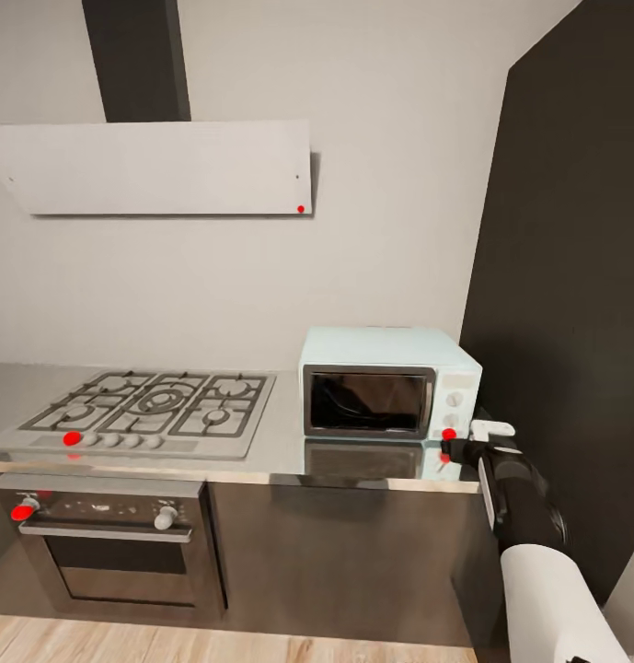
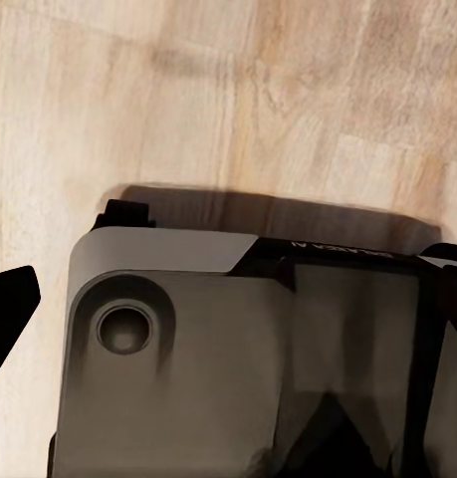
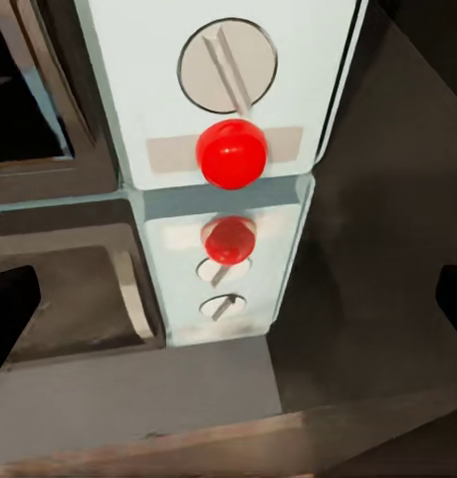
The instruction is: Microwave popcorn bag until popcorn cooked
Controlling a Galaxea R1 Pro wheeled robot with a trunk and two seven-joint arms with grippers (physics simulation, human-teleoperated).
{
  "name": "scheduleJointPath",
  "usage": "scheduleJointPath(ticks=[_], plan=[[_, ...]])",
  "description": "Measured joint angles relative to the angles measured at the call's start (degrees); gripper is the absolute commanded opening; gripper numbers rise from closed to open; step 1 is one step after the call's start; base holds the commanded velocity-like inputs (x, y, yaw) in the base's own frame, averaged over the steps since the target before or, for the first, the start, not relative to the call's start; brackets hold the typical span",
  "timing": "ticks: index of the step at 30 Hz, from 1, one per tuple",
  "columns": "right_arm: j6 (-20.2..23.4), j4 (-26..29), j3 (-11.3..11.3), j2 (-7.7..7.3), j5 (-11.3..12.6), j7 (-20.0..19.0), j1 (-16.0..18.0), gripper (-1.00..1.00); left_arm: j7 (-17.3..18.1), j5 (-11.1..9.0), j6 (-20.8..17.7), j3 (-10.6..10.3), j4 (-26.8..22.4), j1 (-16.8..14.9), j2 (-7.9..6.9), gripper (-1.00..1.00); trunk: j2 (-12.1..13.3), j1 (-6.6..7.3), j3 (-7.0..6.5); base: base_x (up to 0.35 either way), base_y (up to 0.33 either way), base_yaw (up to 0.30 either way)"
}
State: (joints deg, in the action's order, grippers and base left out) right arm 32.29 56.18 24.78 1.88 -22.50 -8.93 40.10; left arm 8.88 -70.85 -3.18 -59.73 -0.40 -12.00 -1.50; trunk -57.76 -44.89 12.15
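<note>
Right fingers: state unclear; right gripper (image 1: 471, 440) hovers at lower right by the red button (image 3: 231, 153), likely to start heating.
Microwave (image 1: 390, 382): right-centre on the countertop (image 1: 280, 442), door shut.
Popcorn bag: inside, I'd guess.
Left fingers: can't tell.

Pale mint-white microwave (image 1: 390, 380) with dark glass door and red button (image 3: 231, 153), on glossy grey countertop (image 1: 280, 456).
</note>
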Motion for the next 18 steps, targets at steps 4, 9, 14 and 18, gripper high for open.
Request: scheduleJointPath(ticks=[4, 9, 14, 18], plan=[[-0.1, 0.04, -0.04, 0.23, -0.05, 0.11, 0.0, 1.0, 0.0, 0.0, 0.0, 0.0, 0.0, 0.0, -0.05, 1.0, 0.0, 0.0, 0.0, 0.0, 0.0, 0.0], [-1.1, -0.53, 0.09, 0.21, 0.55, 0.03, 0.0, 1.0, 0.01, 0.0, 0.0, -0.05, -0.05, 0.0, 0.02, 1.0, 0.0, 0.0, 0.0, 0.001, 0.0, 0.0], [-2.84, -1.26, 0.18, -0.01, 1.06, -0.2, 0.0, 1.0, 0.01, 0.01, 0.02, -0.02, -0.08, 0.0, 0.04, 1.0, -0.01, 0.03, 0.0, 0.193, 0.0, 0.0], [-3.02, -1.59, 0.2, -0.01, 1.19, -0.22, 0.0, 1.0, 0.01, -0.02, 0.02, -0.01, -0.06, 0.0, -0.04, 1.0, -0.01, 0.03, 0.0, 0.302, 0.0, 0.0]])
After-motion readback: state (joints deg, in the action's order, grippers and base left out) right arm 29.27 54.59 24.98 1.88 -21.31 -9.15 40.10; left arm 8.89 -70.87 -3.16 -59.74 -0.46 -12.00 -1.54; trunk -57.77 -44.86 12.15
